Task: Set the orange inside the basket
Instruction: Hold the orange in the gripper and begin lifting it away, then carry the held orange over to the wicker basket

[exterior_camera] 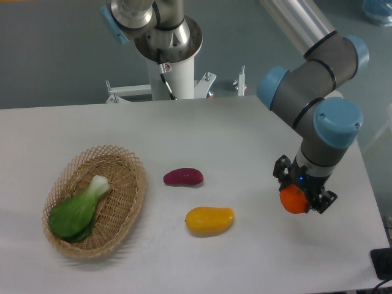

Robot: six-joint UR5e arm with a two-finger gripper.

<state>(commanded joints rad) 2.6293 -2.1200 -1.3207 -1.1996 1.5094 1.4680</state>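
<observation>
The basket [125, 202] sits at the far left of the table [245, 131], with a leafy green bok choy [78, 211] laid inside it. Right of the basket, a purple sweet potato [183, 177] and a yellow mango [210, 220] can be seen. Way off to the basket's right, the orange [294, 200] is clamped in the gripper [299, 195], apparently lifted off the table.

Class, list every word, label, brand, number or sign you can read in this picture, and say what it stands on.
None: no readable text appears on the grey-and-blue robot arm, the tan woven wicker basket, the fruits or the white table. The black two-finger gripper, closed on the round orange, bears no legible marking.
</observation>
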